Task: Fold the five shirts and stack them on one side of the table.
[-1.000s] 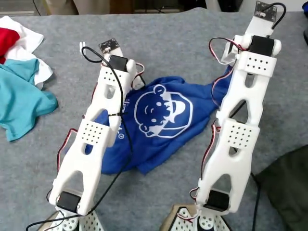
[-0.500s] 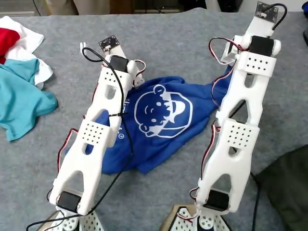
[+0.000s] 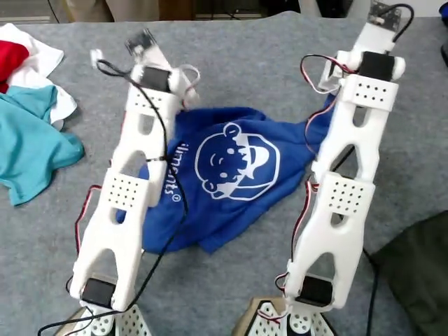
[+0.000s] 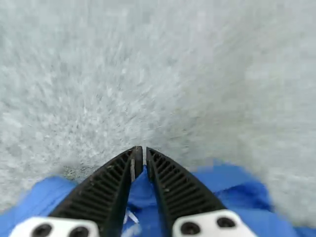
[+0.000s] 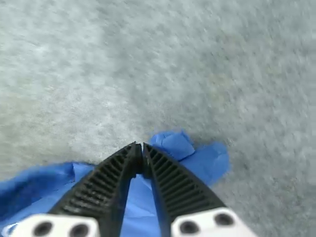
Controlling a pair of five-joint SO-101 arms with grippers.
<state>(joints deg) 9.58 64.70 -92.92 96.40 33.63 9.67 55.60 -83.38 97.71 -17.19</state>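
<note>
Left tool [image 4: 138,153]: pressed together, edge of blue shirt [image 3: 217,210] pinched.
Right tool [image 5: 138,149]: pressed together, same shirt pinched.
Shirt position: crumpled, mid-worktop [image 3: 266,63].
Print [image 3: 236,161]: white cartoon face, lettering beside it.

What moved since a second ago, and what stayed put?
The left gripper, fingers pinched on an edge of the blue shirt, moved farther from its base and a bit outward. It dragged that edge along, so the shirt spread wider on that side. The right gripper, also shut on the blue shirt, hardly moved. The teal shirt stayed where it lay.
</note>
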